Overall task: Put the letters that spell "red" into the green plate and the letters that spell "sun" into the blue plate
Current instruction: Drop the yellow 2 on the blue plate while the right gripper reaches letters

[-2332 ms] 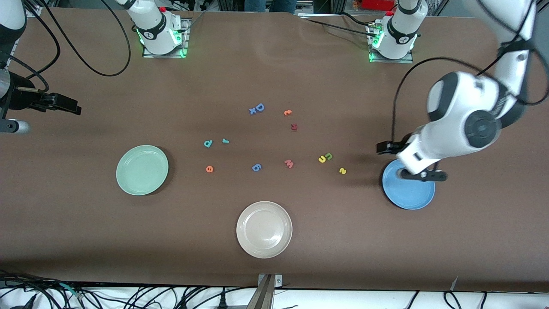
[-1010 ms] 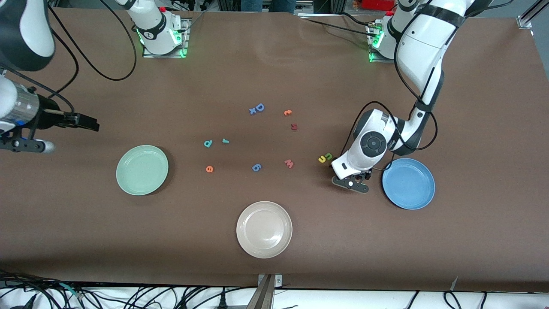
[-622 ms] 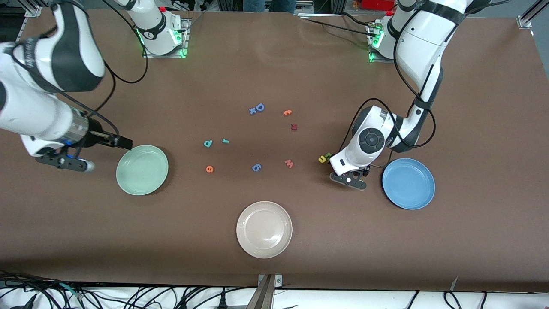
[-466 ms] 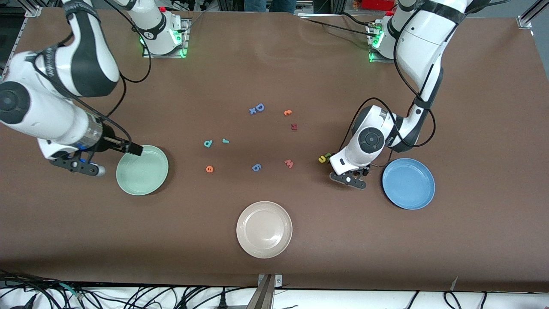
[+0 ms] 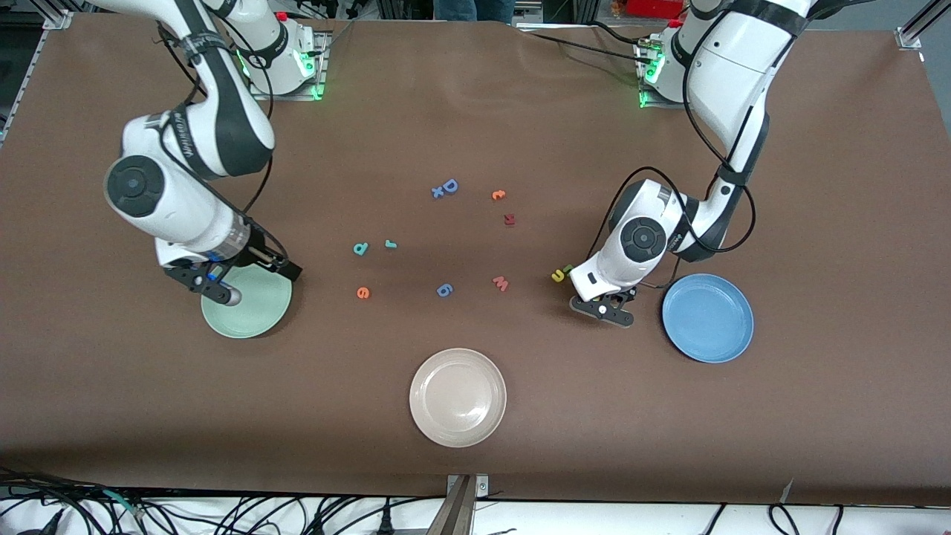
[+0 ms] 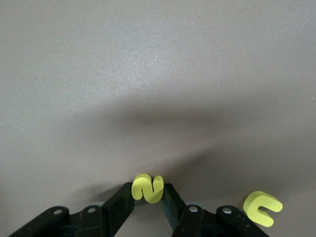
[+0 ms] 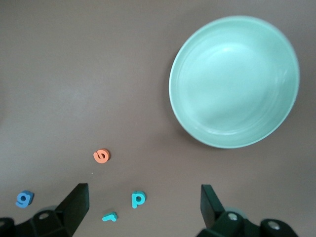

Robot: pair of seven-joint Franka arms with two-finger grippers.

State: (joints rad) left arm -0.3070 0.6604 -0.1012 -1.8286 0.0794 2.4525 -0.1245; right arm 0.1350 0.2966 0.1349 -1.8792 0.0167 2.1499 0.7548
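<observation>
The brown bench (image 5: 475, 111) carries three round plates and a scatter of small foam letters.

The left claw (image 6: 148, 197) is down at the bench surface, beside the round medium-blue plate with a raised rim (image 5: 708, 318) on the side toward the middle of the bench. Its fingers (image 6: 121, 202) are drawn in on the small yellow foam "s" (image 6: 147, 188), which sits pinched between their tips. The yellow foam "u" (image 6: 262, 208) lies just beside that claw on the bench, with the green foam "n" (image 5: 567, 269) touching it and partly hidden by the left wrist. The blue plate holds no letters and sits toward the left arm's end of the bench.

The right claw (image 7: 143, 202) hangs over the edge of the round pale mint-green plate with a raised rim (image 5: 256, 316), its fingers spread wide with nothing between them. That plate is bare inside and lies toward the right arm's end of the bench.

Near the middle of the bench lie the teal lowercase foam "d" (image 5: 360, 249) and the thin teal foam "r" (image 5: 390, 244), close together. The orange foam "e" (image 5: 362, 293) lies nearer the front edge than both. The three are well apart from the green plate.

A round beige-white plate (image 5: 458, 397) sits near the middle of the front edge, empty.
</observation>
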